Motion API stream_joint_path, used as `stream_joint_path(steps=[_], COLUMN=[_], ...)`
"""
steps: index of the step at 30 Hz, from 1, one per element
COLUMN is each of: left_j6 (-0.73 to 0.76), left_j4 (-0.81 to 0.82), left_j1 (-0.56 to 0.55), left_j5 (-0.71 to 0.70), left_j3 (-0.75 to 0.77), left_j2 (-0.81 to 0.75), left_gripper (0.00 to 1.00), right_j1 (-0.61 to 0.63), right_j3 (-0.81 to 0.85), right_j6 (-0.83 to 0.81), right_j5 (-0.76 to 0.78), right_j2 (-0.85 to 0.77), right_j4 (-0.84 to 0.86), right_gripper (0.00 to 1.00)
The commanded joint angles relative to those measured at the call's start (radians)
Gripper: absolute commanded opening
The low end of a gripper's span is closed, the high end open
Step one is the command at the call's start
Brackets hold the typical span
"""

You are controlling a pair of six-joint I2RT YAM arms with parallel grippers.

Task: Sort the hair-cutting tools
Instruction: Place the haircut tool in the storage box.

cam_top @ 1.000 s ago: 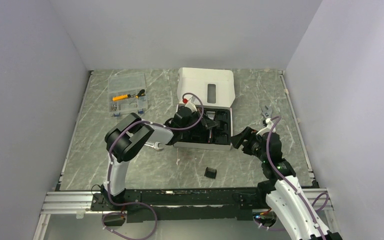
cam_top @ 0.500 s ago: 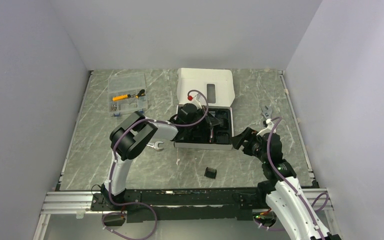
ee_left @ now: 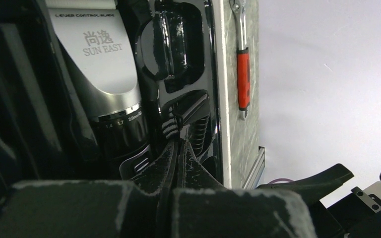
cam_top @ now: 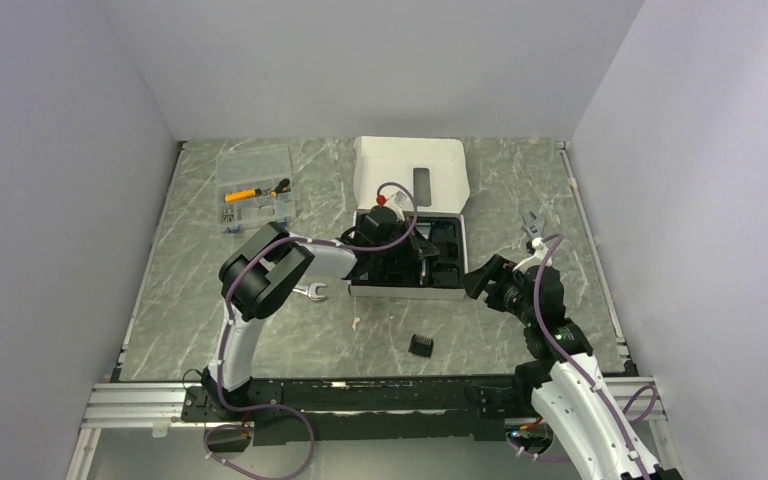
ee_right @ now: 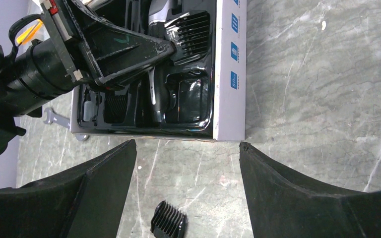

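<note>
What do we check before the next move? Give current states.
1. Left gripper shut, tips at the tray comb; grip on it: cannot tell.
2. Clipper seated in the box: ok.
3. Right gripper open and empty: ok.
4. Loose comb sorted: not ok; it lies on the table outside the box, near the right gripper.
5. Red wrench kept out of the box: ok, it lies on the table beside it.
</note>
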Motion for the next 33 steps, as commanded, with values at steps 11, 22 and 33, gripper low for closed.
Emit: stream_joint_path(steps=[11,22,33], left_j6=[0.038,0.159,0.279], left_j4=[-0.137,-0.348,-0.262], left_j1=[0.005,0.005,-0.001], left_j5=[0.020,-0.060,-0.079], left_j3=[0.005,0.039,0.137], left_j2=[-0.075,-0.186,-0.158], left_gripper=[0.23,0.51,0.22], right_j1=[-0.003,-0.003,-0.003], right_j3=[0.023,0.015,0.019], right_j6=[-0.008,-0.005,-0.014], right_j5=[0.006,0.004,0.015], right_j2=[-0.029,-0.042,-0.028], right_j4=[-0.005,-0.005,-0.008], right_gripper=[0.79,0.79,0.79])
